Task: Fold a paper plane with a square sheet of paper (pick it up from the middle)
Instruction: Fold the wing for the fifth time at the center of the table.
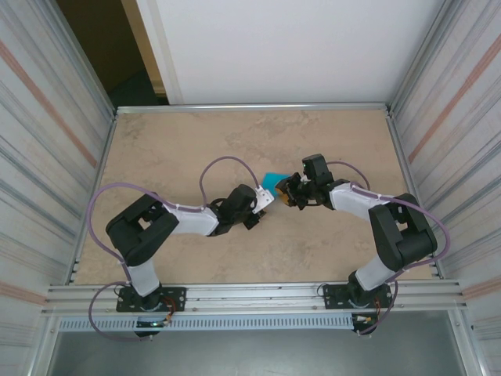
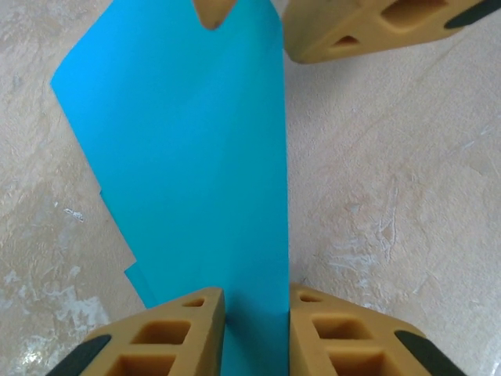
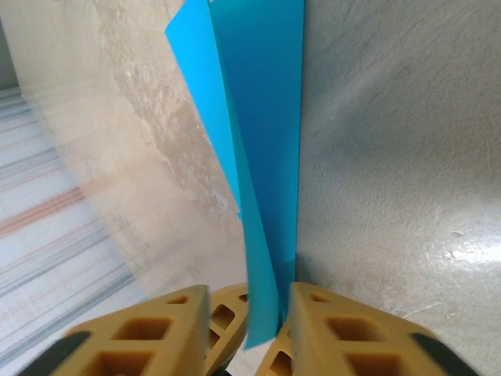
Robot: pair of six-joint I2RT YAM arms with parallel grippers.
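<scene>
You see the square sheet of paper (image 2: pixel 196 157) in plain bright teal, unmarked, against a desk (image 2: pixel 391 196) of beige marbled with pale veins. The left claw (image 2: pixel 257 317) and right claw (image 3: pixel 249 305) are ochre yellow with black patches. The arm cables (image 1: pixel 225 159) are lilac.

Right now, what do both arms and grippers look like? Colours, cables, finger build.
The left arm and right arm have black joint housings and pale grey links. A lilac cable loops along each. The left gripper and right gripper have mustard-yellow fingers with lattice cut-outs and black patches near their bases.
</scene>
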